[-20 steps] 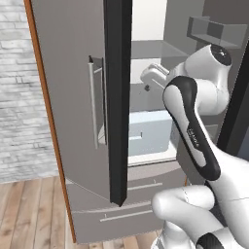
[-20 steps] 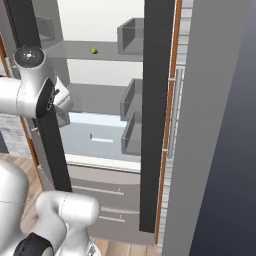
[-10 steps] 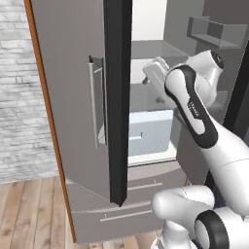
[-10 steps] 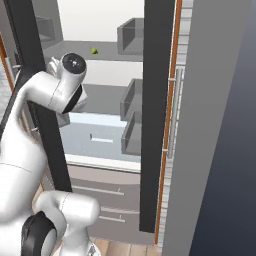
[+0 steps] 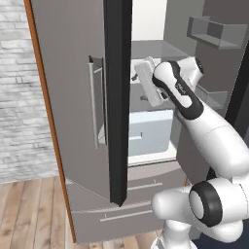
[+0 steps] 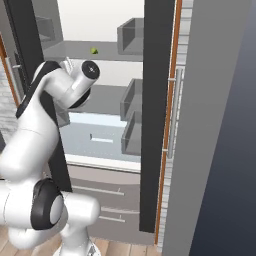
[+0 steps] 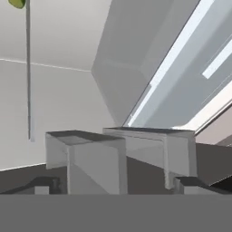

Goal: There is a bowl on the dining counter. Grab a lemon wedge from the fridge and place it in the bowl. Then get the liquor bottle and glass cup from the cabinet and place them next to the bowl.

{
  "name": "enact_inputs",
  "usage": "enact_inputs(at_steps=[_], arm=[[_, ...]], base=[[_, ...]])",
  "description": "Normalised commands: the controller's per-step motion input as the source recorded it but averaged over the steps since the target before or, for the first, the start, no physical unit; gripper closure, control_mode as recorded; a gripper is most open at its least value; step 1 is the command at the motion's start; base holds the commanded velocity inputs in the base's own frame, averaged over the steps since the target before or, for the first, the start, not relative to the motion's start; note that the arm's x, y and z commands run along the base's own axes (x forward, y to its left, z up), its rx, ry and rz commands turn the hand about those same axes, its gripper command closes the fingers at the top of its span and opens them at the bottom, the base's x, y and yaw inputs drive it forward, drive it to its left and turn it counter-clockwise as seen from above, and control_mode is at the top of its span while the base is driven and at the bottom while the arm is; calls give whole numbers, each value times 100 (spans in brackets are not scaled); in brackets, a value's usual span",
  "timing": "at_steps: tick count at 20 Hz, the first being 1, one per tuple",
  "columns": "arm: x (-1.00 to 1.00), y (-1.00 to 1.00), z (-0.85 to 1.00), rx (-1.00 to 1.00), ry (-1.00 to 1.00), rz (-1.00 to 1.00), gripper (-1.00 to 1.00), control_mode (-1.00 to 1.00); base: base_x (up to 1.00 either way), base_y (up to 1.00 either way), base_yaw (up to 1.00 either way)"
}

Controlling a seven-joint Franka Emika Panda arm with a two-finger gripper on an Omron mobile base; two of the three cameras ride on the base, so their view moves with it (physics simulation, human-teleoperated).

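Observation:
A small green-yellow lemon wedge (image 6: 93, 50) lies on the upper fridge shelf (image 6: 100, 55), near the back. It also peeks in at the top left corner of the hand view, lemon wedge (image 7: 17, 2). My gripper (image 5: 136, 73) reaches into the open fridge at the height of the middle shelf, below and short of the wedge. Its dark fingertips (image 7: 43, 186) stand wide apart with nothing between them, so the gripper (image 7: 117, 186) is open. The bowl, liquor bottle, glass cup and cabinet are out of view.
Both fridge doors stand open: the left door (image 5: 82, 121) with its dark edge (image 5: 116, 97) close beside my arm, the right door's dark edge (image 6: 157, 125) carrying grey door bins (image 6: 132, 95). A pale drawer (image 5: 148, 133) sits below the shelves.
My arm has swung forward and further into the fridge opening. The jaws have stayed open.

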Motion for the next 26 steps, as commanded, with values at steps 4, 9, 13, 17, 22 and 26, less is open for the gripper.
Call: enact_inputs(at_steps=[4, 9, 13, 17, 22, 26], arm=[[36, 41, -18, 10, 0, 0, -100, -100], [-4, 36, -26, 6, 0, 6, -100, -100], [-20, 46, -21, 3, 0, 13, -100, -100], [-16, 64, -4, 0, 0, 20, -100, -100], [-22, 76, 0, 0, 0, 29, -100, -100], [-29, 81, -2, 0, 0, 28, -100, -100]], base=[[0, 0, 0], [0, 0, 0], [0, 0, 0], [0, 0, 0], [0, 0, 0], [0, 0, 0]])
